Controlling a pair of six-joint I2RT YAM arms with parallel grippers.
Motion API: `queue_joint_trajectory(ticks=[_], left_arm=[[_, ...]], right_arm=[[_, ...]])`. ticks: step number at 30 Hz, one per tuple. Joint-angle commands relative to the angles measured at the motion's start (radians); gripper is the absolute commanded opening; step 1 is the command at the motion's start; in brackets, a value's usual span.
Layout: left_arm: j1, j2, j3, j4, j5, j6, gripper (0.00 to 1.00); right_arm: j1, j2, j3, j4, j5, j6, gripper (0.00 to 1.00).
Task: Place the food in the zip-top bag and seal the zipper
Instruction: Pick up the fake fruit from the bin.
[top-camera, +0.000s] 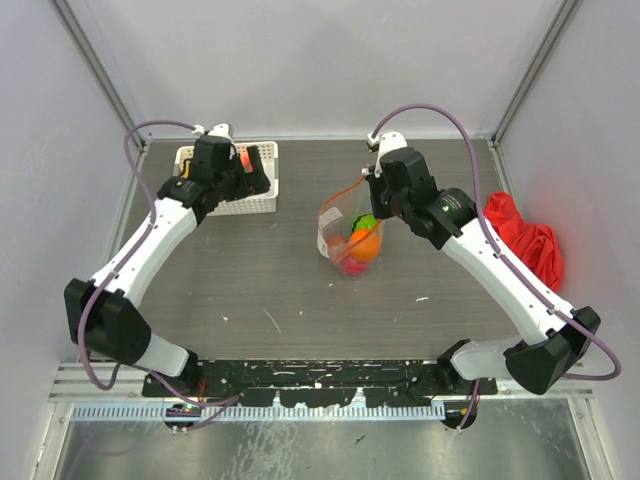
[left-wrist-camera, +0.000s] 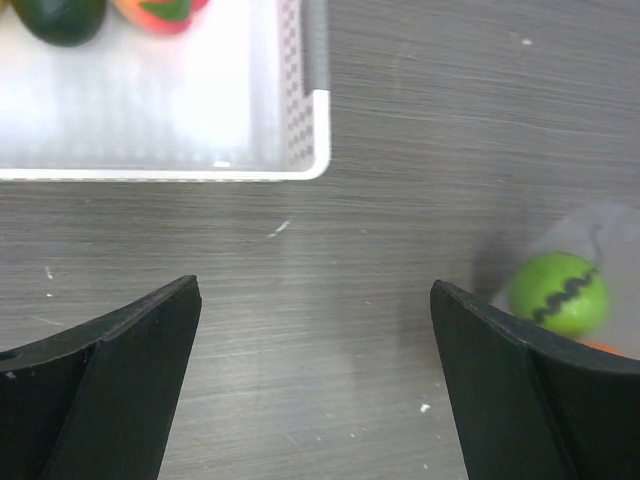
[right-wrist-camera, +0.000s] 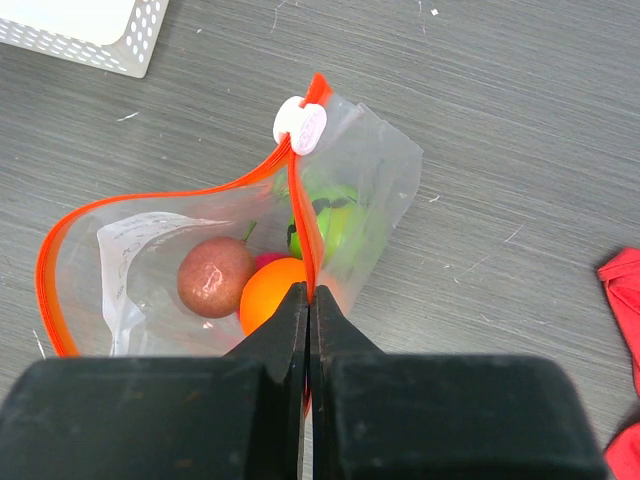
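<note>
Bag (right-wrist-camera: 130, 250) stands mid-table with its mouth open. The right gripper (right-wrist-camera: 308, 300) is clamped on its zipper (right-wrist-camera: 297, 205), and brown, orange and green fruits (right-wrist-camera: 215, 275) lie inside. Left gripper (left-wrist-camera: 312, 295) hangs wide apart beside the basket (left-wrist-camera: 300, 100). Hold the pinch steady and high, and centre the left gripper over one fruit. The basket's fruits are cut off by the frame edge, perhaps three there.

Robot lab cell — white panels (top-camera: 300, 60), alu. frame (top-camera: 92, 65).
</note>
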Motion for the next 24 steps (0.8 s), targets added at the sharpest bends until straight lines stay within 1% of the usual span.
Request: queue_joint_trajectory(ticks=[1,7,9,10,14,17,24], left_arm=[[0.063,0.081,0.055,0.067,-0.044,0.054,0.98],[0.142,0.267,0.183,0.109,0.015,0.190,0.98],[0.157,0.317,0.226,0.110,0.024,0.253,0.98],[0.166,0.340,0.243,0.112,0.037,0.286,0.98],[0.208,0.439,0.314,0.115,0.136,0.431,0.98],[0.230,0.515,0.374,0.102,0.159,0.518,0.98],[0.276,0.667,0.513,0.103,0.277,0.613,0.98]], right_arm=[[0.005,-0.026,0.035,0.065,0.007,-0.014,0.00],[0.005,-0.013,0.038,0.064,-0.025,-0.020,0.01],[0.004,-0.010,0.040,0.064,-0.026,-0.015,0.01],[0.005,-0.009,0.040,0.064,-0.057,-0.015,0.01],[0.005,-0.005,0.039,0.071,-0.069,-0.017,0.01],[0.004,0.005,0.042,0.072,-0.084,-0.023,0.01],[0.005,0.024,0.051,0.064,-0.101,-0.023,0.01]])
